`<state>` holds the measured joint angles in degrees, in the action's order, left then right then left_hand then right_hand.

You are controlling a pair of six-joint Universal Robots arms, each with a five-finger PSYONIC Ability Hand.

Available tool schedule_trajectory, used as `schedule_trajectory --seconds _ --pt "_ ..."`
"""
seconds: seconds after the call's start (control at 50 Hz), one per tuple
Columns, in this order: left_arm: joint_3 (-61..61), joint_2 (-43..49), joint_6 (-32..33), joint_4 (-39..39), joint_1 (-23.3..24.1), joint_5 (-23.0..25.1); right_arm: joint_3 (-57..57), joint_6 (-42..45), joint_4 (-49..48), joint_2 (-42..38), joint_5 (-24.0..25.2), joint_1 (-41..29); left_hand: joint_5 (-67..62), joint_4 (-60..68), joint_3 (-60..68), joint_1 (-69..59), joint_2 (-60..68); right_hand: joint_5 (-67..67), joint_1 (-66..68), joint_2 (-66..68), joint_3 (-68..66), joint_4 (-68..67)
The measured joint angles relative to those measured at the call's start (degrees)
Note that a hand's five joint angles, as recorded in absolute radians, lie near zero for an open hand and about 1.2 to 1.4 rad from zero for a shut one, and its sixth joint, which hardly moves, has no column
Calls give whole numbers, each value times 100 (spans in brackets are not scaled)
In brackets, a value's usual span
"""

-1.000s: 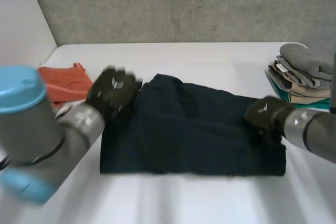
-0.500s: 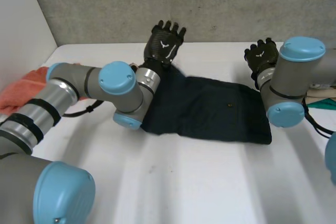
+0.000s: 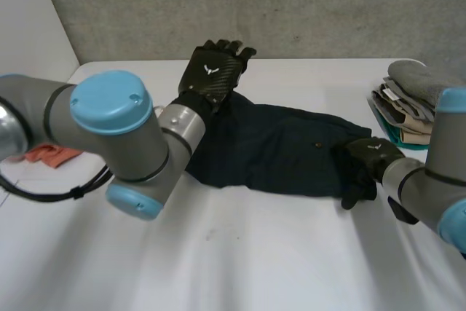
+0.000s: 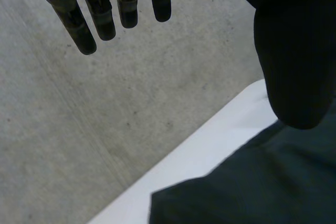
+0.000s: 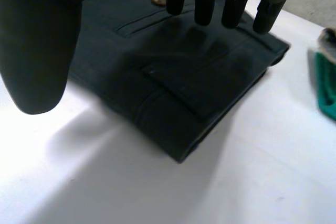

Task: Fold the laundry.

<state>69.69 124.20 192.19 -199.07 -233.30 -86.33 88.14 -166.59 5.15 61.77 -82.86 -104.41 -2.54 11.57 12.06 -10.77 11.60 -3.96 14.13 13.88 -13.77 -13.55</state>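
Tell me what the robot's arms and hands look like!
The left arm and right arm are fat grey tubes with round light-blue caps at the joints and silvery rings at the wrists. The left hand and right hand are black, like gloves, each with a small white mark on its back. Their fingers look like stubby black rods.

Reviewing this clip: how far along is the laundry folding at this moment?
Done: a stack of folded items sits at right, and the dark garment lies folded into a band. In hand: left hand open above its far corner, right hand open over its right end. Left: the orange cloth looks unfolded.
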Motion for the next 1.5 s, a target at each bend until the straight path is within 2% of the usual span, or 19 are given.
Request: schedule_trajectory --seconds 0.06,0.08,0.1,0.12,0.16,0.26,0.34,0.36,0.46,0.54,0.6,0.74,0.78,0.84,0.88,1.04,1.12,1.3,1.5 --pt "306 -179 -141 5 -6 17 115 -16 -374 -159 49 17 0 -4 0 0 0 -1457 1420 1449 -1445 -1461" --pt "382 -217 -165 5 -10 19 125 14 -503 -233 29 28 0 -4 0 0 0 -2726 2579 2786 -2734 -2739" --pt "408 -229 -172 5 -12 19 123 34 -563 -270 16 35 0 -1 0 0 0 -2843 2774 2906 -2849 -2856" --pt "458 -251 -183 5 -19 17 124 81 -662 -331 -21 50 0 -4 0 0 0 -4153 3791 4279 -4138 -4210" --pt "520 -282 -187 6 -36 11 149 238 -866 -396 -157 105 0 -4 0 0 0 -4921 4397 5144 -5141 -5257" --pt "608 -430 -177 7 -96 2 402 906 -1262 -42 -495 331 0 -4 0 0 0 -5027 4588 5190 -5320 -5470" --pt "749 -706 -167 7 -180 10 752 2045 -1483 592 -705 694 0 -4 0 0 0 -5118 4670 5190 -5326 -5470" --pt "832 -850 -165 7 -227 16 844 2652 -1532 791 -746 830 0 0 0 0 0 -5119 4670 5190 -5326 -5470" --pt "1026 -1134 -164 -3 -346 27 787 3877 -1606 971 -728 698 0 -4 0 0 0 -5119 4769 5219 -5326 -5503" --pt "1186 -1273 -167 -13 -431 23 384 4409 -1735 784 -370 -214 0 -4 0 0 0 -5171 4847 5237 -5326 -5508" --pt "1288 -1307 -169 -17 -461 13 156 4564 -1790 398 274 -1057 0 -4 0 0 0 -5304 4940 5236 -5328 -5509" --pt "1386 -1303 -166 -28 -459 -5 175 4843 -1745 -187 1265 -1905 0 -4 0 0 0 -5378 4971 5237 -5327 -5512" --pt "1364 -1295 -165 -37 -441 -13 260 4878 -1754 -177 1444 -1986 0 -4 0 0 0 -3896 3414 3611 -3731 -4030" --pt "1234 -1286 -166 -47 -398 -31 360 4616 -1838 128 1533 -1913 0 -1 0 0 0 -1106 786 933 -1147 -1328" --pt "1079 -1269 -182 -40 -337 -49 410 4171 -1896 414 1544 -1791 0 -4 0 0 0 -59 -87 -43 -45 -152" --pt "27 -840 -321 162 256 -240 388 596 -1859 1465 1476 -957 0 -4 0 0 0 154 -141 -193 190 173" --pt "-709 -266 -338 491 639 -339 243 -489 -1482 1646 1411 -404 0 -4 0 0 0 154 -141 -193 190 172" --pt "-2314 1429 -193 1331 1248 -423 -484 -752 -447 911 981 230 0 -4 0 0 0 154 -141 -193 190 172" --pt "-2819 2263 570 2439 893 -1081 -1544 -815 445 -546 939 -230 0 -4 0 0 0 154 -141 -193 191 172"
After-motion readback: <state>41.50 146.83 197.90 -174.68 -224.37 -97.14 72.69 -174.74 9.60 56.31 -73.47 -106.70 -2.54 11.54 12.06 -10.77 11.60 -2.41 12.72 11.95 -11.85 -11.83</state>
